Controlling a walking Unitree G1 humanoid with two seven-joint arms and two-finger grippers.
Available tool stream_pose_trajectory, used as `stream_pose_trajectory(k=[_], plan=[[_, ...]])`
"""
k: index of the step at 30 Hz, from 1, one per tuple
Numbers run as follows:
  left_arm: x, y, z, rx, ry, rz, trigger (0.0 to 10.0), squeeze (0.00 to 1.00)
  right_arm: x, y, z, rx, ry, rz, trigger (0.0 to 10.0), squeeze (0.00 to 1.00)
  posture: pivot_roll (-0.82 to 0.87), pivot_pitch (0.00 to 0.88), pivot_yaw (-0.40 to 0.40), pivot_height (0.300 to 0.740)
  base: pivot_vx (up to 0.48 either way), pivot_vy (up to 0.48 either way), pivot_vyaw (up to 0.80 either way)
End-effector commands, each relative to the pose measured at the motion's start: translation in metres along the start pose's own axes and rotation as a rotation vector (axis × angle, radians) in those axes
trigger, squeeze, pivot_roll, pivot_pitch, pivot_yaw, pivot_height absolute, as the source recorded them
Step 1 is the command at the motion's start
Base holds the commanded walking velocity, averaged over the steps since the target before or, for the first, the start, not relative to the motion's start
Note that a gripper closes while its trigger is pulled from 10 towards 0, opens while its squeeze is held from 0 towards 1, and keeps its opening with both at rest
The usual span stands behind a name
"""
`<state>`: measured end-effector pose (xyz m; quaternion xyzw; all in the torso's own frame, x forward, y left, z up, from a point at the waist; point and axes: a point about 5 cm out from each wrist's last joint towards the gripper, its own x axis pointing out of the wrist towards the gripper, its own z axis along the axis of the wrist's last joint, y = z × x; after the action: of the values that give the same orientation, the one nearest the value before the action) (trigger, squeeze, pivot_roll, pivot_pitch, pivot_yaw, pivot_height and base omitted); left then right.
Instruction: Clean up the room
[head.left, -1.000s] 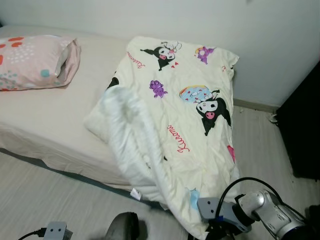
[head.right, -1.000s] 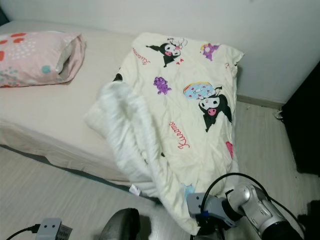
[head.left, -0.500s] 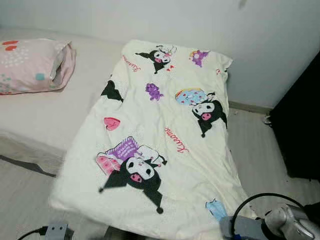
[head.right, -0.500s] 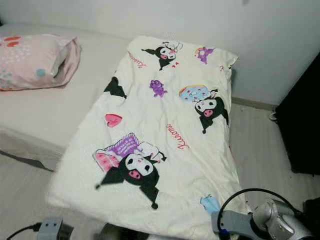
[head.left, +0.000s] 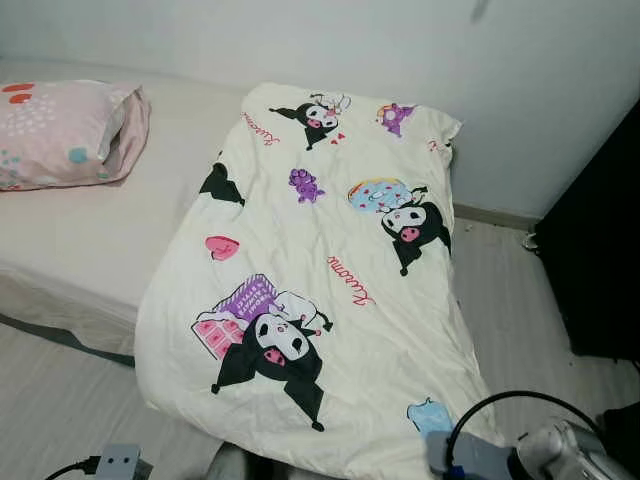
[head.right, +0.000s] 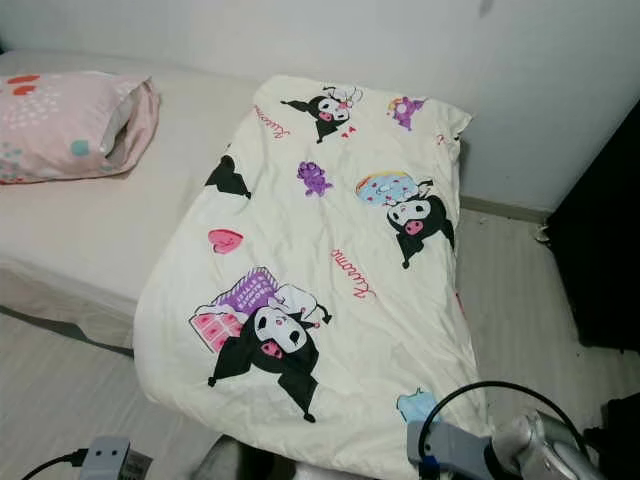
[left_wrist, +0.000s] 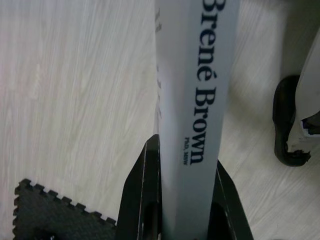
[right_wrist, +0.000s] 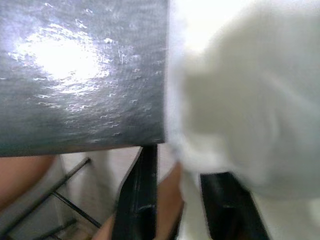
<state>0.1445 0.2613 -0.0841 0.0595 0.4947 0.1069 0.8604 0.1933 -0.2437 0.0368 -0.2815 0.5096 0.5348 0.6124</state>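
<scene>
**Blanket spread over the foot of the bed, its near edge hanging low**

Blanket, the cream one printed with cartoon figures, is seen lying flat across the bed from about 12 o'clock, near the wall, down to about 6 o'clock, where its lower edge hangs over the side of the mattress toward the floor. It is laid at a slight slant, and the part toward 5 o'clock drops lowest. A pink pillow rests at about 10 o'clock, well apart from the blanket.

The step in hand is judged to be the making of the bed: the cover is opened out, but it is not yet squared with the mattress.

In the right wrist view, white cloth is seen between the two black fingers of the right gripper, but this gripper is taken to be open, with the blanket's edge loose by it, though the picture is blurred. The right arm shows at 5 o'clock.

In the left wrist view, the left gripper is closed on a book with a pale spine, held above the wooden floor; a dark foam mat lies near.

The next move probably calls for the empty right gripper to be raised over the blanket. The book should afterwards be put away somewhere.
</scene>
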Motion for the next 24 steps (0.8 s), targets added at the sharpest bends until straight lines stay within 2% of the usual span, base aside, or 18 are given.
stream_pose_trajectory(k=[1, 2, 3, 5, 6, 7, 9, 10, 11, 12, 13, 15, 16, 18, 19, 20, 21, 24], plan=[[-0.001, -0.001, -0.008, -0.004, 0.031, 0.002, 10.0, 0.0, 0.006, 0.01, 0.022, -0.026, -0.135, 0.072, 10.0, 1.0, 0.01, 0.179, 0.02, 0.591, 0.0, 0.0, 0.0], [-0.001, -0.002, -0.008, -0.002, 0.03, 0.001, 10.0, 0.0, 0.006, 0.013, 0.03, -0.023, -0.195, 0.096, 10.0, 1.0, 0.01, 0.172, 0.019, 0.591, 0.0, 0.0, 0.0], [-0.001, -0.002, -0.008, -0.002, 0.03, 0.001, 10.0, 0.0, 0.006, 0.013, 0.03, -0.023, -0.195, 0.096, 10.0, 1.0, 0.01, 0.172, 0.019, 0.591, 0.0, 0.0, 0.0], [-0.001, -0.003, -0.007, -0.001, 0.029, -0.002, 10.0, 0.0, 0.005, 0.021, 0.046, -0.023, -0.325, 0.152, 10.0, 1.0, 0.01, 0.167, 0.017, 0.591, 0.0, 0.0, 0.0], [-0.001, -0.003, -0.007, -0.001, 0.029, -0.002, 10.0, 0.0, 0.005, 0.021, 0.046, -0.023, -0.325, 0.152, 10.0, 1.0, 0.01, 0.167, 0.017, 0.591, 0.0, 0.0, 0.0], [-0.001, -0.004, -0.006, -0.001, 0.029, -0.003, 10.0, 0.0, 0.005, 0.024, 0.052, -0.024, -0.372, 0.173, 10.0, 1.0, 0.0, 0.165, 0.015, 0.591, 0.0, 0.0, 0.0], [0.0, -0.007, -0.005, -0.005, 0.026, -0.007, 10.0, 0.0, -0.01, 0.026, 0.089, -0.025, -0.632, 0.178, 10.0, 1.0, 0.0, 0.151, 0.005, 0.591, 0.0, 0.0, 0.0], [0.0, -0.007, -0.005, -0.005, 0.026, -0.007, 10.0, 0.0, -0.01, 0.026, 0.089, -0.025, -0.632, 0.178, 10.0, 1.0, 0.0, 0.151, 0.005, 0.591, 0.0, 0.0, 0.0], [0.0, -0.008, -0.004, -0.007, 0.025, -0.009, 10.0, 0.0, -0.021, 0.022, 0.108, -0.015, -0.778, 0.148, 10.0, 1.0, 0.0, 0.145, -0.001, 0.591, 0.0, 0.0, 0.0], [0.0, -0.01, -0.003, -0.008, 0.025, -0.011, 10.0, 0.0, -0.03, 0.016, 0.123, 0.011, -0.892, 0.105, 10.0, 0.73, 0.0, 0.144, -0.002, 0.591, 0.0, 0.0, 0.0], [0.0, -0.011, -0.003, -0.009, 0.025, -0.012, 10.0, 0.0, -0.038, 0.001, 0.136, 0.085, -0.99, -0.008, 10.0, 0.0, 0.0, 0.132, -0.009, 0.591, 0.0, 0.0, 0.0], [0.0, -0.011, -0.003, -0.009, 0.025, -0.012, 10.0, 0.0, -0.038, 0.001, 0.136, 0.085, -0.99, -0.008, 10.0, 0.0, 0.0, 0.132, -0.009, 0.591, 0.0, 0.0, 0.0], [0.001, -0.013, -0.002, -0.01, 0.025, -0.014, 10.0, 0.0, -0.044, -0.012, 0.144, 0.174, -1.079, -0.086, 10.0, 0.0, 0.0, 0.126, -0.017, 0.591, 0.0, 0.0, 0.0], [0.001, -0.016, -0.001, -0.01, 0.024, -0.017, 10.0, 0.0, -0.054, -0.025, 0.154, 0.299, -1.271, -0.163, 10.0, 0.0, -0.01, 0.114, -0.024, 0.591, 0.0, 0.0, 0.0], [0.001, -0.016, -0.001, -0.01, 0.024, -0.017, 10.0, 0.0, -0.054, -0.025, 0.154, 0.299, -1.271, -0.163, 10.0, 0.0, -0.01, 0.114, -0.024, 0.591, 0.0, 0.0, 0.0], [0.001, -0.017, 0.001, -0.011, 0.023, -0.019, 10.0, 0.0, -0.052, -0.027, 0.156, 0.369, -1.357, -0.197, 10.0, 0.0, -0.01, 0.109, -0.02, 0.596, 0.0, 0.0, 0.0], [0.001, -0.017, 0.001, -0.011, 0.023, -0.019, 10.0, 0.0, -0.052, -0.027, 0.156, 0.369, -1.357, -0.197, 10.0, 0.0, -0.01, 0.109, -0.02, 0.596, 0.0, 0.0, 0.0], [0.002, -0.019, 0.004, 0.002, 0.022, -0.024, 10.0, 0.0, -0.017, -0.024, 0.153, 0.526, -1.38, -0.27, 10.0, 0.0, -0.02, 0.099, -0.003, 0.611, 0.0, 0.0, 0.0]])
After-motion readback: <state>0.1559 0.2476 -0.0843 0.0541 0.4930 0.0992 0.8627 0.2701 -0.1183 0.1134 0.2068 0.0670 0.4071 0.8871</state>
